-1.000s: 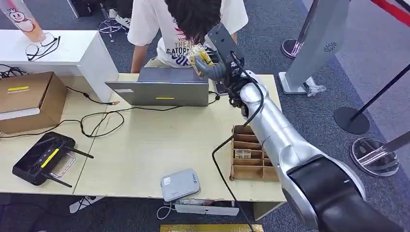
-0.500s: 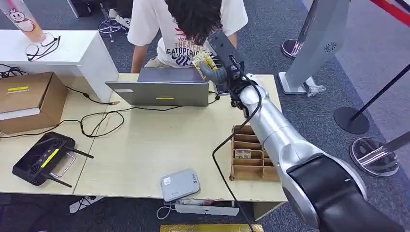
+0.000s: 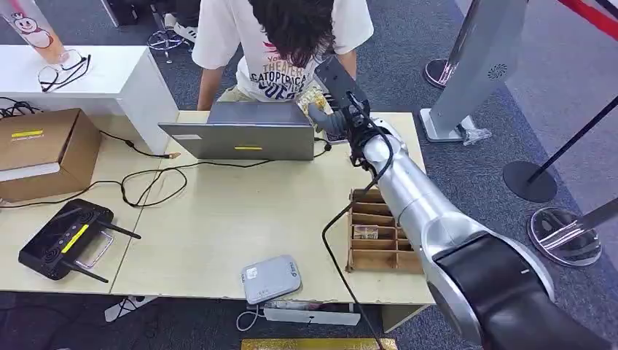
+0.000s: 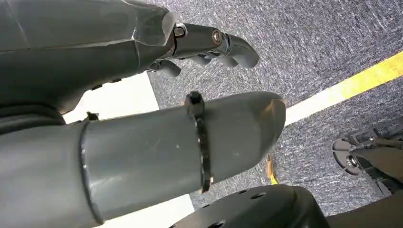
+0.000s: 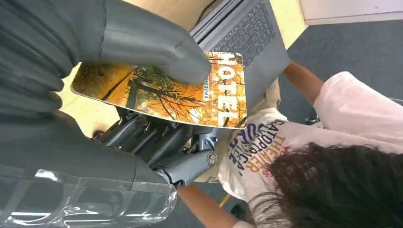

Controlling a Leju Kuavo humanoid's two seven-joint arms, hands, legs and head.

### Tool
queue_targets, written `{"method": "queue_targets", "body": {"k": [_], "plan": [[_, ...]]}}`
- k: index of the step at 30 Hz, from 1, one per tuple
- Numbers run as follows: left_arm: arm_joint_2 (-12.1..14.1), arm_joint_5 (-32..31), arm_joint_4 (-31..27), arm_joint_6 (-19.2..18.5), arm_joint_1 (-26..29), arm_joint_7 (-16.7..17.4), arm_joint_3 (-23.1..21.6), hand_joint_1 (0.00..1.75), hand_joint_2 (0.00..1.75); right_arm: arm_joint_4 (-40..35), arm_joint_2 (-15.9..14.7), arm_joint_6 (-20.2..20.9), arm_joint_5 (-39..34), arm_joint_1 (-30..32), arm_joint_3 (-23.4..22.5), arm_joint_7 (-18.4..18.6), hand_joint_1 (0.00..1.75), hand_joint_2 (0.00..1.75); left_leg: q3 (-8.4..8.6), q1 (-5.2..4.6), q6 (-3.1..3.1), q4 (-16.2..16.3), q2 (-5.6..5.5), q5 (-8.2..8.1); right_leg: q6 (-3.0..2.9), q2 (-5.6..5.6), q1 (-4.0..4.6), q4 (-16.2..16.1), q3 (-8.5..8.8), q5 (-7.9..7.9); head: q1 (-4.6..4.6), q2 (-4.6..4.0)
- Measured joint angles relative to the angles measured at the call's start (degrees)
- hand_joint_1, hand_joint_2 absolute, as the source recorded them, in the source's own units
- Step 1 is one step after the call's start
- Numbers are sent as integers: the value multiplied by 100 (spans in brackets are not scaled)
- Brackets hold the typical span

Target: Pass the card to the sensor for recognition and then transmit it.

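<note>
My right hand (image 3: 332, 103) is stretched over the table's far edge and pinches an orange card (image 3: 314, 97) in front of a seated person (image 3: 280, 40). In the right wrist view the thumb (image 5: 157, 52) presses on the card (image 5: 199, 104), printed with autumn trees and the word HOTEL, with the darker fingers under it. The grey sensor box (image 3: 271, 278) lies at the table's near edge, far from the card. My left hand (image 4: 209, 42) hangs beside the body over carpet, fingers loosely curled and holding nothing.
A grey laptop (image 3: 244, 131) stands between the person and the table (image 3: 218, 219). A cardboard divider tray (image 3: 373, 240) with a card in it sits under my right arm. A black controller (image 3: 69, 239), cables and a cardboard box (image 3: 44, 149) lie at the left.
My right hand has carried the card a little lower and to the right, closer to the table's far edge. The person's head has shifted slightly.
</note>
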Motion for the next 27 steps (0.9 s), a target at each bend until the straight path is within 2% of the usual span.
{"method": "queue_targets", "body": {"k": [27], "plan": [[-44,33,0,-63,-5,0,-77,0,0,179,-109,-140,181,0,-24,142,175,175,0,0,0,1,0,2,0,1,0,0,1,1,0,0]]}}
